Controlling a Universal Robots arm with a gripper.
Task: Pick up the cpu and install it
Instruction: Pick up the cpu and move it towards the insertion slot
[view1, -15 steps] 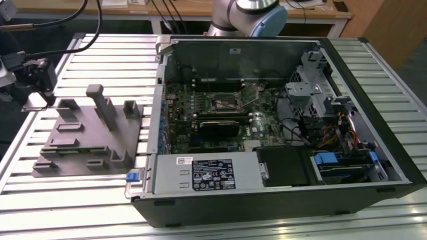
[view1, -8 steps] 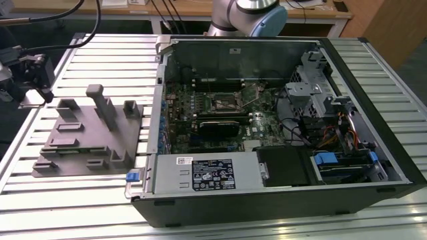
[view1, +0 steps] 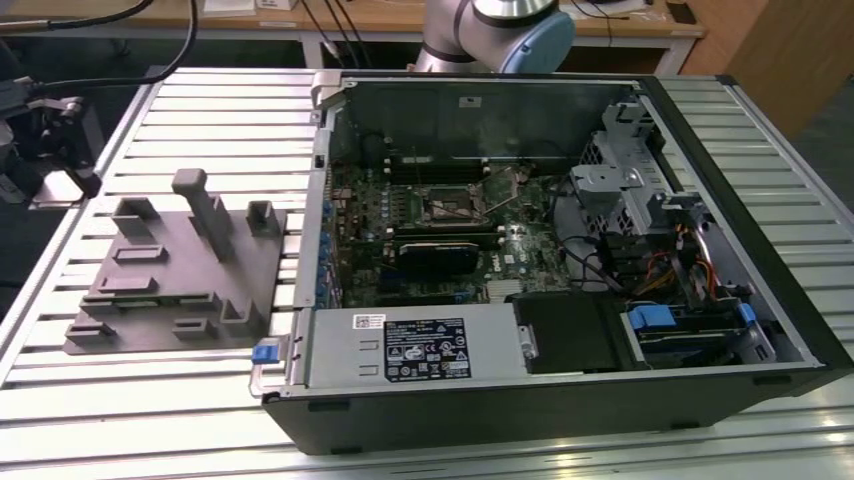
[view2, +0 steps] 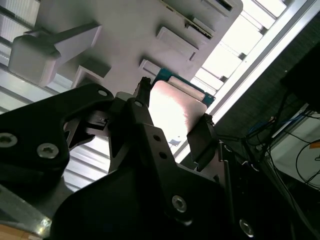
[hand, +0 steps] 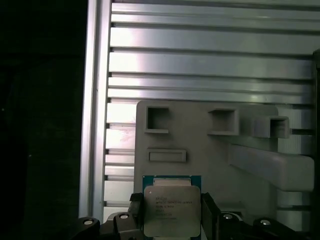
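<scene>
First wrist view: hand (hand: 171, 216) clamps cpu (hand: 172, 206), lower edge cut off.

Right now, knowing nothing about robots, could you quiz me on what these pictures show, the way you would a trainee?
1. True or false: in both wrist views, the cpu sits between the fingers of the end effector.
2. Multiple choice: in the first wrist view, what lies behind the cpu?
A) a grey fixture
B) a keyboard
C) a blue bin
3. Fill in: in the exterior view, the open computer case stands to the exterior view's ____ of the grey fixture.

Key: 1 true; 2 A; 3 right.
</scene>
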